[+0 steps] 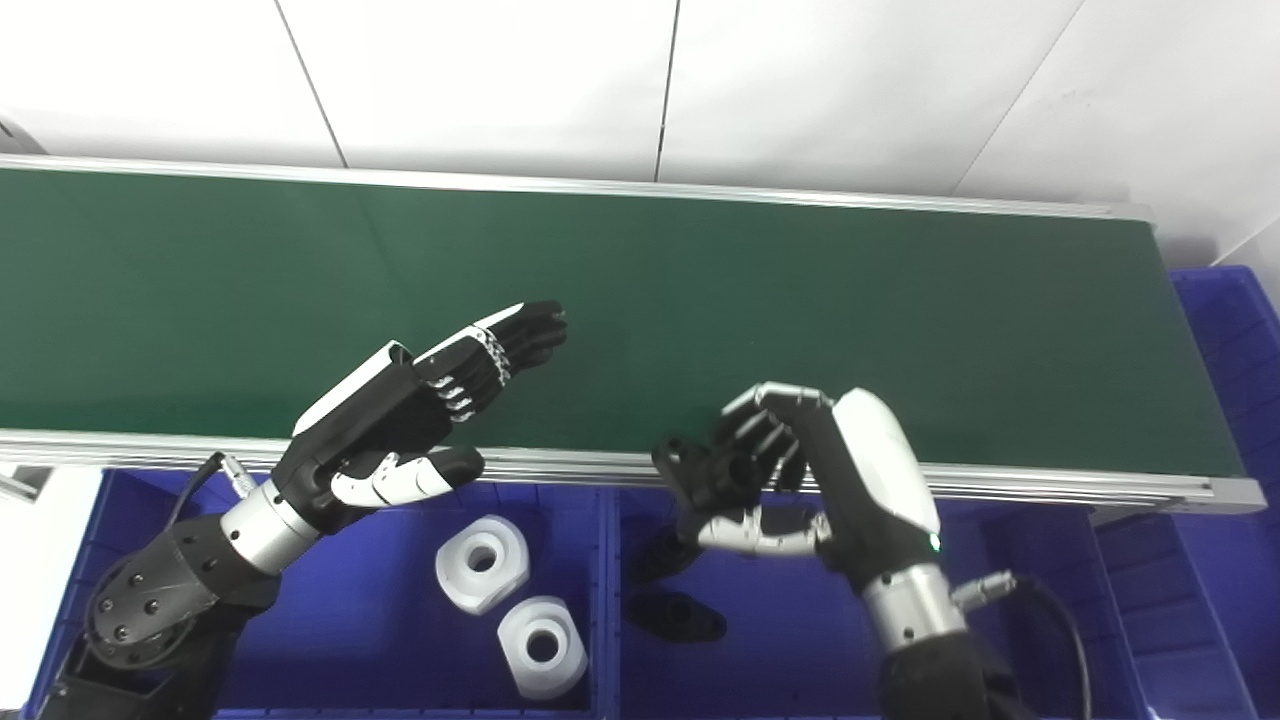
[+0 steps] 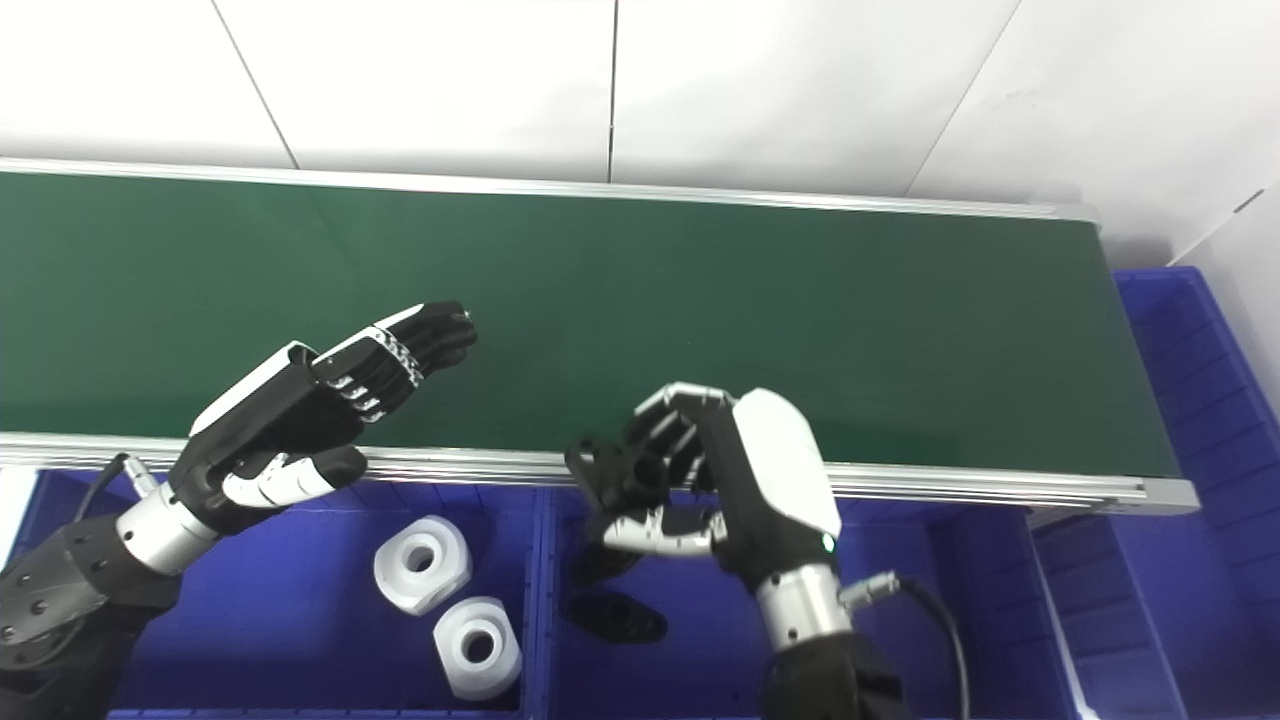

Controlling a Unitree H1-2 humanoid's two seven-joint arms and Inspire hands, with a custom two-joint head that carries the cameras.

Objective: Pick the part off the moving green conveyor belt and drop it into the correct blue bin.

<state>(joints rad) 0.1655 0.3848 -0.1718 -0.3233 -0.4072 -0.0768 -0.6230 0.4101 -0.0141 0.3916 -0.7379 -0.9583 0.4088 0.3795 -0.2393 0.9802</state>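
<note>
- You have the green conveyor belt (image 1: 700,300) running across the whole view from 9 to 3 o'clock, its surface bare, with a silver rail (image 1: 1050,485) along the near edge and another along the far edge against the white wall (image 1: 800,90).
- Below the near rail sit the blue bins: a left bin (image 1: 330,620) at 7 o'clock, a middle bin (image 1: 790,620) at 6 o'clock, separated by a blue dividing wall (image 1: 606,600), and one more blue bin (image 1: 1235,330) beyond the belt's right end at 3 o'clock.
- Your left hand (image 1: 400,420) is at 8 o'clock, flat and open with fingers stretched toward 1 o'clock over the belt's near half, thumb out over the rail; it holds nothing.
- Your right hand (image 1: 800,470) is at 5 o'clock, over the near rail and the back of the middle bin, fingers curled in against the thumb around a black part (image 1: 700,470).
- That black part is above the middle bin's far-left corner, close to the dividing wall; it is too dark and too covered by fingers for you to read its long axis.
- Two white ring-shaped parts (image 1: 483,562) (image 1: 543,645) lie in the left bin, touching or nearly so, holes facing up.
- Two more black parts (image 1: 678,616) (image 1: 665,552) lie in the middle bin, right under the held one.
- Open room: the belt from 12 to 3 o'clock, and the right half of the middle bin.
</note>
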